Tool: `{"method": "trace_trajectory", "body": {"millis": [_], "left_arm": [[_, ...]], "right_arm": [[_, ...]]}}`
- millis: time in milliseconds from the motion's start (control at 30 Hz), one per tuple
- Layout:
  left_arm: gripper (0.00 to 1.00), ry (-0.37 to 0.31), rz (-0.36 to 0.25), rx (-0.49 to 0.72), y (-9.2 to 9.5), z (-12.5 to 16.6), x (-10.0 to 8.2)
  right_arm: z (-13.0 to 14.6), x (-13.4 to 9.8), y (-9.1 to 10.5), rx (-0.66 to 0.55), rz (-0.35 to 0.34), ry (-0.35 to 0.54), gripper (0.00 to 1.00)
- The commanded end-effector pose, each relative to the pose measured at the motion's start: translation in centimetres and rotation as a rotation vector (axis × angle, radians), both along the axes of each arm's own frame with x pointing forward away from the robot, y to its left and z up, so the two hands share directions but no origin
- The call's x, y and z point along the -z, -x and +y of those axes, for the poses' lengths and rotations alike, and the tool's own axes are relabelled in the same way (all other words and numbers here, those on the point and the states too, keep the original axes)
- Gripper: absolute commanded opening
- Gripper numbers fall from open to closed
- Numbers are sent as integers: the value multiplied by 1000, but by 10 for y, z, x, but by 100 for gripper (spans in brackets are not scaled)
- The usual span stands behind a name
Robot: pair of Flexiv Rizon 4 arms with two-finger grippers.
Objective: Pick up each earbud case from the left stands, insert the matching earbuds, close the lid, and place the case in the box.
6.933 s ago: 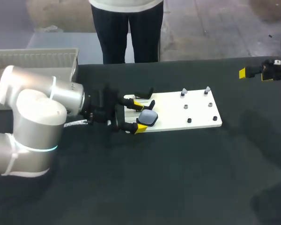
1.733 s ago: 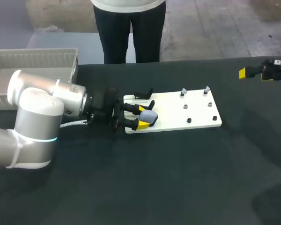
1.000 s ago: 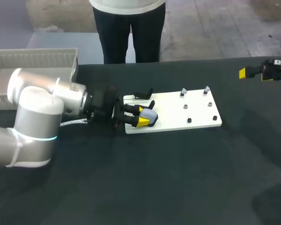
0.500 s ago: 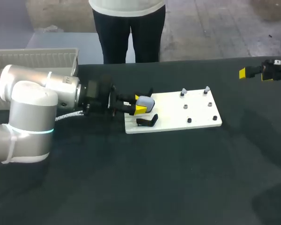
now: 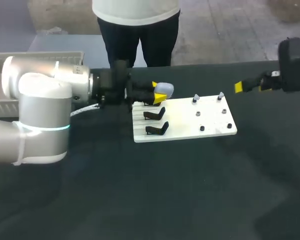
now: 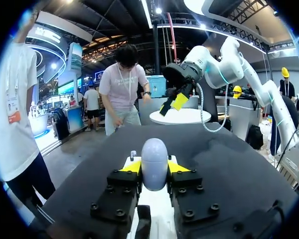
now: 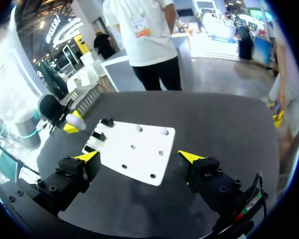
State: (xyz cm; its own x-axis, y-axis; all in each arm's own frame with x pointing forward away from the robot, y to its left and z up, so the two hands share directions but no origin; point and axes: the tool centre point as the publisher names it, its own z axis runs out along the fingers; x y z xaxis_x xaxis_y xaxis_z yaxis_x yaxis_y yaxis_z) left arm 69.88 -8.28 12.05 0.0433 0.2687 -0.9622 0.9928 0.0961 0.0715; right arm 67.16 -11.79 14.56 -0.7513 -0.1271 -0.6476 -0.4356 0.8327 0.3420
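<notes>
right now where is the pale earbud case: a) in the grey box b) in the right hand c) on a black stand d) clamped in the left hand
D: the left hand grips the earbud case between its yellow tips, touching it from both sides, and all three black stands are bare.

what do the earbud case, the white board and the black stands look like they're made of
Earbud case: probably smooth plastic, pale grey-blue with a soft sheen. White board: flat, matt, evenly white; plastic or painted sheet, cannot tell. Black stands: likely matt plastic, thin curved shapes.
</notes>
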Motion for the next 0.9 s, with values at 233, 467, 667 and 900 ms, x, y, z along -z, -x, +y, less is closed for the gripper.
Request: {"method": "trace_trajectory", "body": {"millis": [233, 467, 667, 900], "left_arm": [[0, -28, -15, 51, -13, -39, 3], [0, -10, -22, 71, -9, -49, 0], [0, -1, -47, 107, 8, -53, -5], [0, 10, -59, 112, 17, -52, -7]], "right_arm": [[51, 2, 21, -73, 6, 21, 100], [69, 3, 23, -117, 19, 20, 100], [80, 7, 15, -131, 34, 34, 100], [95, 7, 4, -154, 48, 47, 100]]}}
